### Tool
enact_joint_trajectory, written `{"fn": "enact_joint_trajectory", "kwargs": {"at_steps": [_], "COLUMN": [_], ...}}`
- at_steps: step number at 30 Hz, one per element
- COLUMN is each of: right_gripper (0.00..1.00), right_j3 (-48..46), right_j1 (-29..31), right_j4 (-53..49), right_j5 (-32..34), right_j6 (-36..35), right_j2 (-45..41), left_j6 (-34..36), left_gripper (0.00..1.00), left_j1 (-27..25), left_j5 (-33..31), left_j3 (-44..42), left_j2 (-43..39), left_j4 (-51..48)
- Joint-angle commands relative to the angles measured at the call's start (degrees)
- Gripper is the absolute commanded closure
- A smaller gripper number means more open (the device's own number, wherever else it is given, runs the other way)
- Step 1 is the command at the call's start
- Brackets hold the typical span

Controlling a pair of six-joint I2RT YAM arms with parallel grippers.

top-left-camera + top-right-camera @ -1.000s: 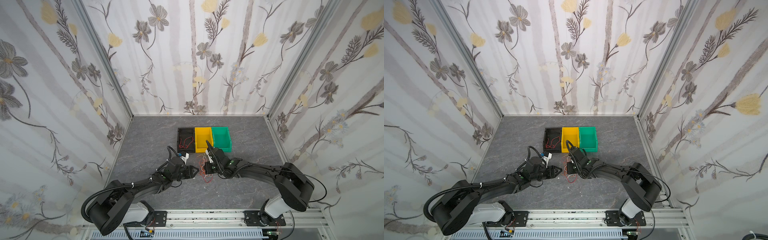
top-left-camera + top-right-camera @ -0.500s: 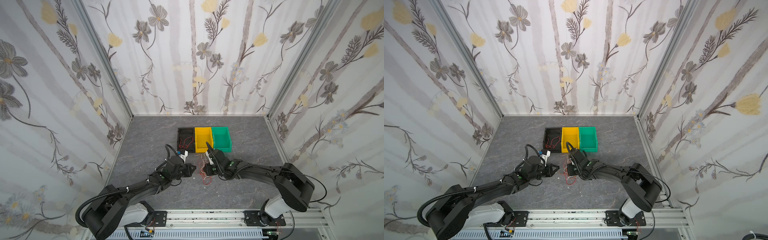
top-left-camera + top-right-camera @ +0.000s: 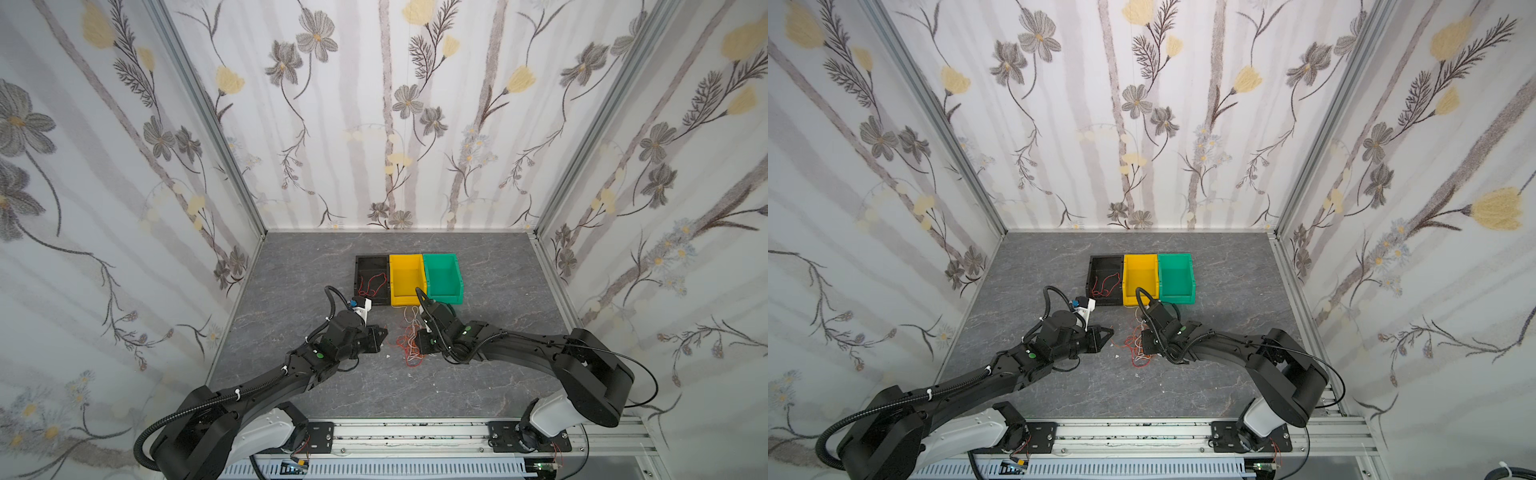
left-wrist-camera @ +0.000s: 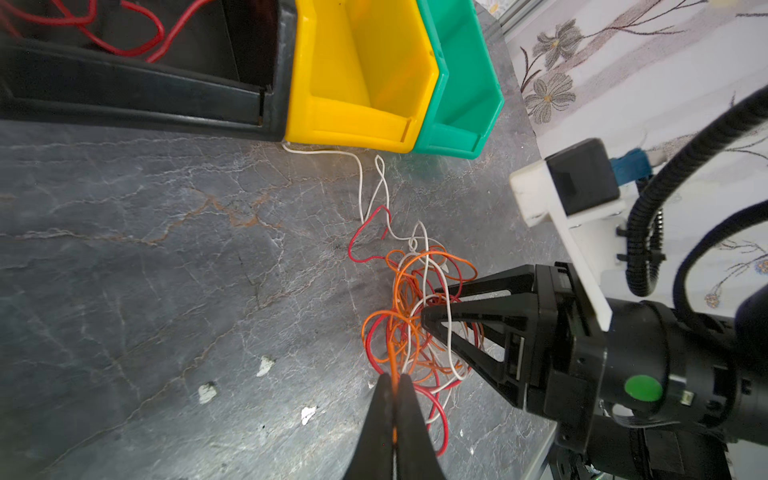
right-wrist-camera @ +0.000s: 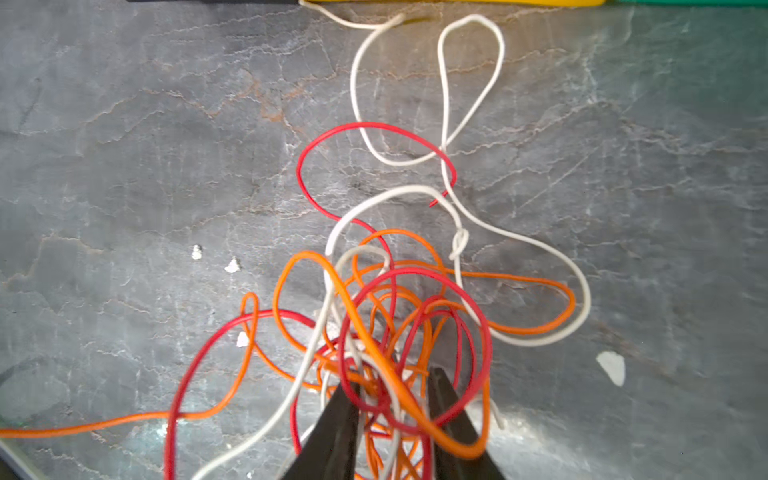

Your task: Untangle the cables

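Note:
The cables (image 3: 409, 345) (image 3: 1138, 347) lie as one tangle of thin red, orange and white strands on the grey floor, in front of the bins. My left gripper (image 4: 394, 376) is shut on a single orange strand at the tangle's left edge; in both top views it (image 3: 384, 332) (image 3: 1109, 332) points right at the pile. My right gripper (image 5: 392, 382) stands open with red, orange and white loops (image 5: 386, 299) between and around its fingers. In the left wrist view the right gripper (image 4: 430, 301) pokes into the tangle (image 4: 415, 316). A white strand (image 4: 361, 174) trails toward the yellow bin.
Three bins stand in a row behind the tangle: a black bin (image 3: 357, 278) holding a loose red cable (image 3: 372, 283), a yellow bin (image 3: 405, 301) and a green bin (image 3: 444, 298). Small white scraps (image 4: 206, 392) dot the floor. Flowered walls enclose the cell.
My left gripper has closed on the orange strand. The jaws of my right gripper have parted inside the tangle. Both arms stay close to where they were.

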Motion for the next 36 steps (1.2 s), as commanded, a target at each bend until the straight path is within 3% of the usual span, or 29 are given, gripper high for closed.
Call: {"fn": "enact_joint_trajectory", "kwargs": {"at_steps": [1,7,13,20,23,36], "right_gripper": [0.64,0.61,0.73,0.78,0.81,0.77], "right_j3": [-0.25,-1.41,-2.55,-4.61,-5.50,-8.38], "right_j1": [-0.15,-0.84,-2.11,-4.01,-7.81,-13.66], "right_j4": [-3.46,-6.04,-9.48,-11.41,-13.15,-16.63], "right_j5": [3.91,6.76,11.15,12.07,12.72,9.98], "right_j6": [-0.08,-0.25,0.83,1.24,1.40,1.50], "right_j2": [-0.92,-2.62,-4.69,-9.12,-11.09,-16.55], "left_j6": [1.79,3.51,4.65,4.95,4.77,1.75], "left_gripper": [1.00,1.00,1.00,1.00,1.00,1.00], "left_j1": [0.16,0.61,1.88,4.82,6.37,12.03], "left_j5": [-1.82,-3.89,-6.50,-8.60,-9.38,-11.23], "left_j3": [1.33,2.67,3.56,4.10,4.39,4.45], "left_j2": [-1.64,-4.83,-9.06,-12.26,-13.36,-16.52], "left_j4": [-2.93,-7.62,-12.44,-17.51,-19.63,-24.52]}}
